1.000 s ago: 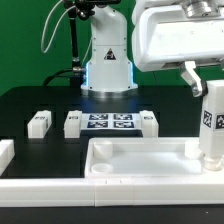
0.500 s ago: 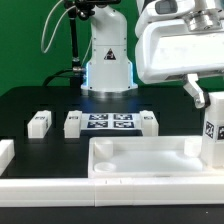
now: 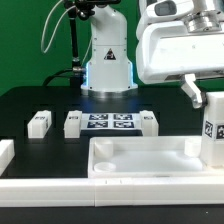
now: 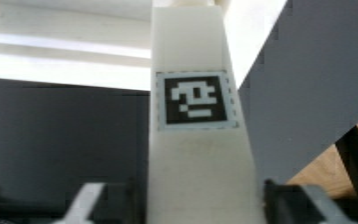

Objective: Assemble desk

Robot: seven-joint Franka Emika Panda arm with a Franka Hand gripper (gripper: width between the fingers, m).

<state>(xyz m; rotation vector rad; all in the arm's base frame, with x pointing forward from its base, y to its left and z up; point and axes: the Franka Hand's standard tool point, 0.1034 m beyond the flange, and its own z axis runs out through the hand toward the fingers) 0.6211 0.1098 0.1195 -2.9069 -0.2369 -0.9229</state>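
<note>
While the end effector (image 4: 190, 205) lets go of the upright leg (image 3: 213, 135) at the tabletop's (image 3: 130, 172) corner on the exterior view's right, I would open the jaws slowly and keep the leg quite vertical.

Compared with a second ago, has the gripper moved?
Yes. The gripper, along with the leg, has dropped lower toward the tabletop, judged against the marker board.

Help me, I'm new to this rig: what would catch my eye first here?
First the tall white leg standing upright at the exterior view's right, at the corner of the big rimmed tabletop, with the bulky gripper at its top. In the wrist view that leg and its black-white tag run down the middle of the picture. Three small legs sit farther back, flanking the marker board.
</note>
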